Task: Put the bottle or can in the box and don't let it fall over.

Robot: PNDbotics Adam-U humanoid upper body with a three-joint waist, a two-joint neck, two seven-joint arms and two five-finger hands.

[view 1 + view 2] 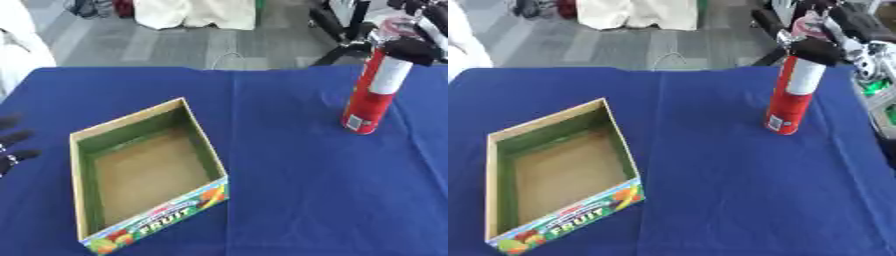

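Item: my right hand curled round the top of the tall red can, tilted at two o'clock, well apart from the box; risk: toppling if it swings.

The right arm is being brought in from the upper right corner, above the far right part of the table, and the right hand is being held with its black fingers curled round the upper part of the red can, which is being kept upright with a slight tilt. The left hand is being rested at the left edge of the table, only its dark fingertips being shown in the left eye view, spread and relaxed.
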